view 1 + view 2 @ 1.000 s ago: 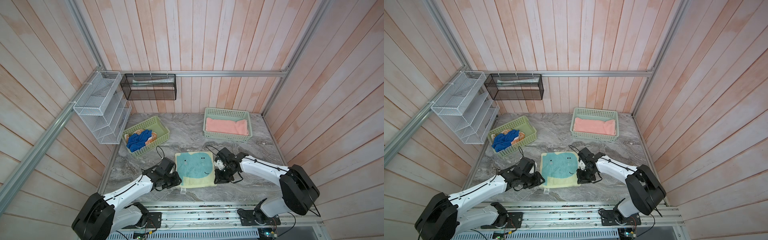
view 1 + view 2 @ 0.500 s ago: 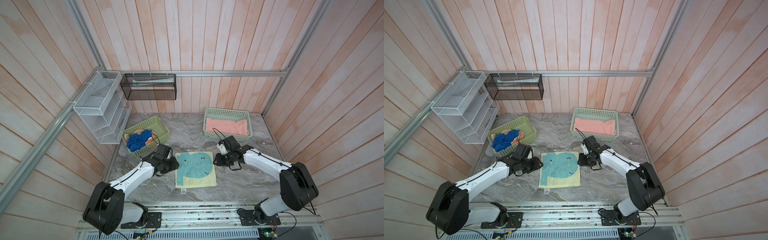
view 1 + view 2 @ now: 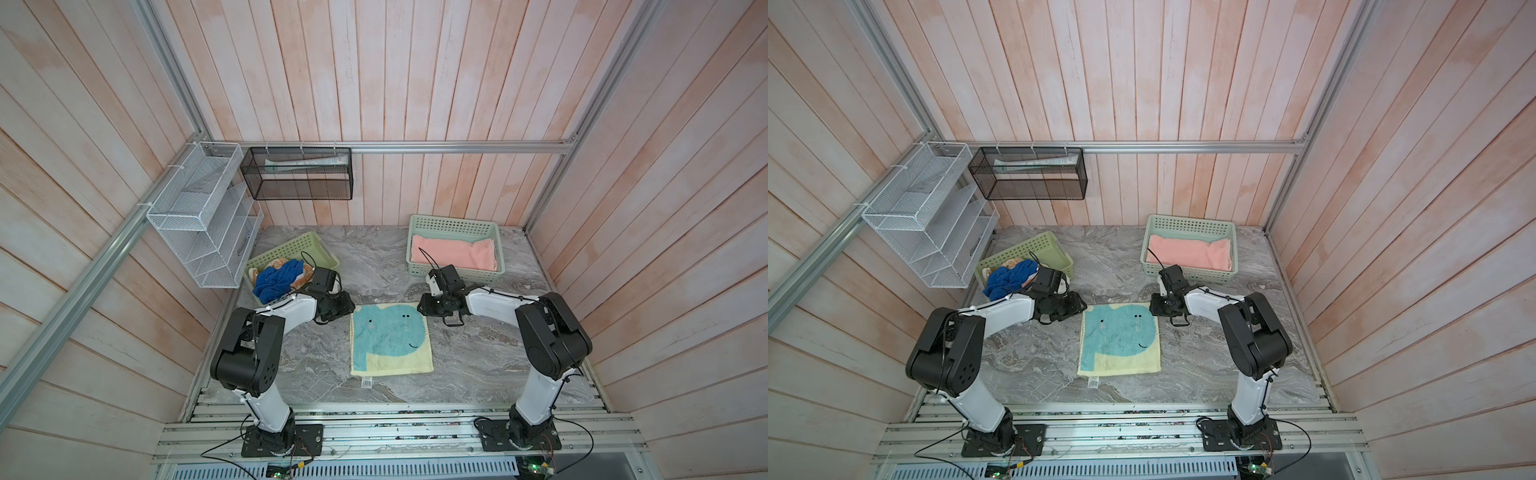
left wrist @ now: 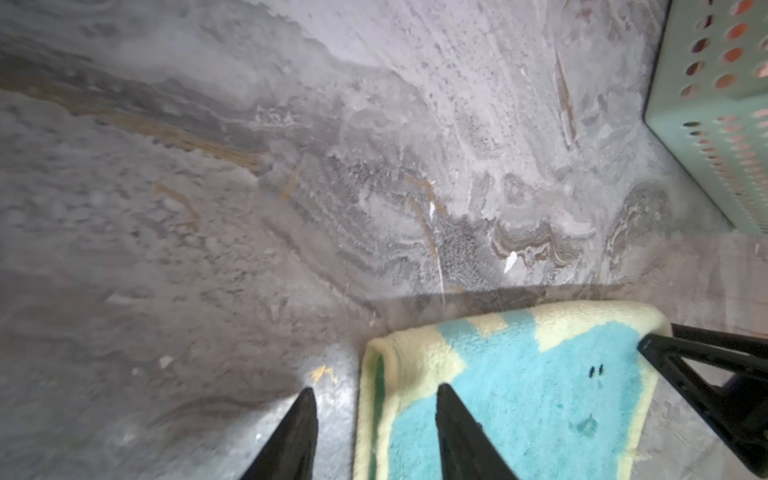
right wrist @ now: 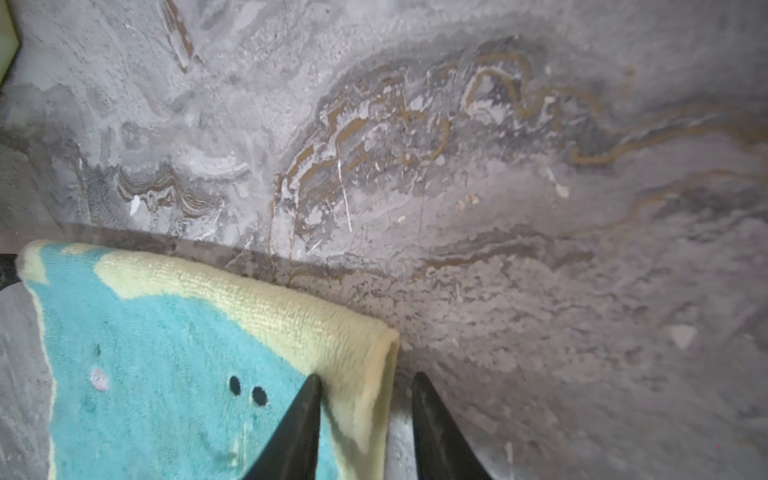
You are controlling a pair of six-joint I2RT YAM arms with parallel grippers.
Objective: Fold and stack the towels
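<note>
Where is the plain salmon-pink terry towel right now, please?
The salmon-pink towel lies inside the green perforated plastic basket at the table's far right, in both top views.

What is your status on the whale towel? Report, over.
Left gripper and right gripper open, fingers straddling far towel corners. Pale yellow terry towel with teal whale face lies flat on marble table. Green perforated plastic baskets stand apart, beyond it.

Marbled tabletop, whale towel flat, left basket, right basket
</note>
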